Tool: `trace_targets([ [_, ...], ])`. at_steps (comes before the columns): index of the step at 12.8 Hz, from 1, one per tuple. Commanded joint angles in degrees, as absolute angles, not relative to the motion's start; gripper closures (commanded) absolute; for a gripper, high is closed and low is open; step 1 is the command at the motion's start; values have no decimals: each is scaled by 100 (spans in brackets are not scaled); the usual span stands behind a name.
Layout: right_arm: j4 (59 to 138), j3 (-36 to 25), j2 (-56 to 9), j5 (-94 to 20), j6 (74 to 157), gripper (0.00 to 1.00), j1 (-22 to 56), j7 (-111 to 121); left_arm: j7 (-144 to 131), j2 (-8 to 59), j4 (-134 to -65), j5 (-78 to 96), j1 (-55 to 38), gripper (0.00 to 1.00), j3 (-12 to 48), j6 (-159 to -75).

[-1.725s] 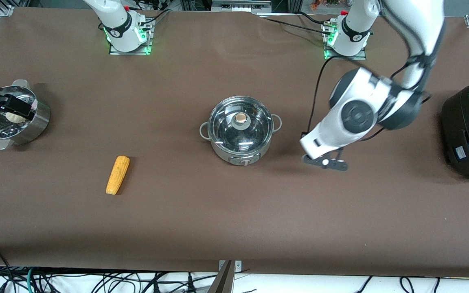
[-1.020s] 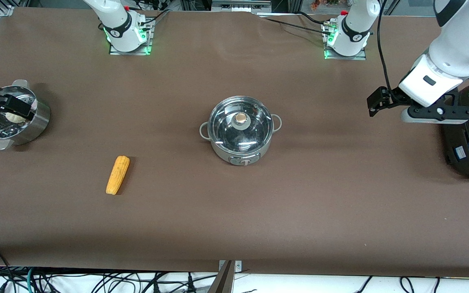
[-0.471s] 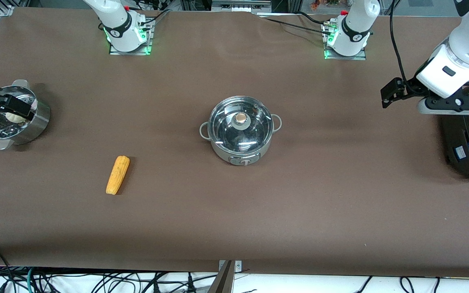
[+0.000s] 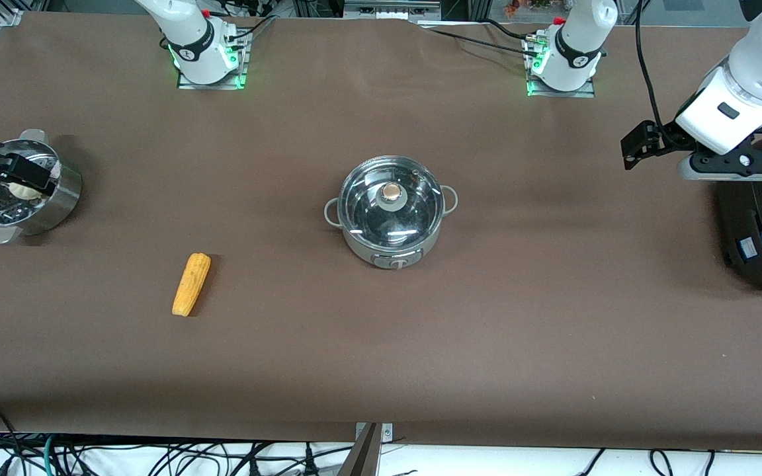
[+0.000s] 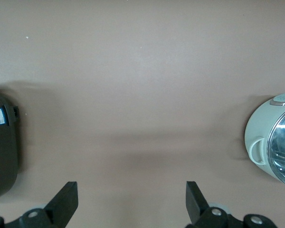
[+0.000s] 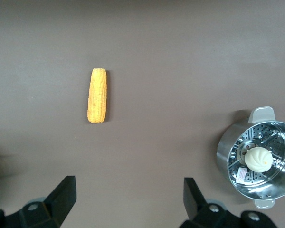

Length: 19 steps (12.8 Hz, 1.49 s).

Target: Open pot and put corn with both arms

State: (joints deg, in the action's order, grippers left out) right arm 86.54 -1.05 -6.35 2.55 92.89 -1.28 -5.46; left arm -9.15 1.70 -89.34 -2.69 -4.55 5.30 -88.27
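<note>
Table [image 4: 381, 370]: covered by a plain brown cloth with faint creases; a strip of white floor with tangled cables [image 4: 123, 456] runs along the edge nearest the front camera.
Arm bases: 2, with green lights, along the edge farthest from the front camera.
Pot [image 4: 391, 211]: mid-table, glass lid [image 4: 391, 206] on, copper knob [image 4: 391, 192] on top.
Corn [image 4: 191, 284]: flat on the cloth, nearer the front camera than the pot, toward the right arm's end, well apart from the pot.
Steamer basket [image 4: 20, 192]: at the right arm's end, 1 bun [image 6: 259, 159] inside.
Black cooker [image 4: 761, 225]: at the left arm's end.
Left gripper [image 5: 130, 202]: raised over the cloth beside the cooker, fingers spread wide, holding nothing.
Right gripper [image 6: 128, 199]: over the steamer basket, fingers spread wide, holding nothing.
</note>
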Motion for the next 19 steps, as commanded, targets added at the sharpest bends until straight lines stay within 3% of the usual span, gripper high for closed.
trace_targets([
  [1, 8543, -70, -659, 158, 9229, 0, -193, -527, -791, 53, -9009, -352, -439, 0, 483, -8675],
  [6, 8543, -70, -659, 167, 9246, 0, -185, -545, -791, 140, -9009, -325, -527, 0, 501, -8675],
  [10, 8543, -70, -659, 167, 9246, 0, -185, -545, -905, 578, -8896, 448, -816, 0, 763, -8508],
  [15, 8569, -53, -816, 254, 9254, 0, -167, -598, -3721, 2352, -7367, 431, -2563, 0, 897, -8893],
  [19, 8578, -53, -1693, -86, 9570, 0, -176, -527, -4096, 3171, -7374, 466, -3145, 0, 932, -10078],
])
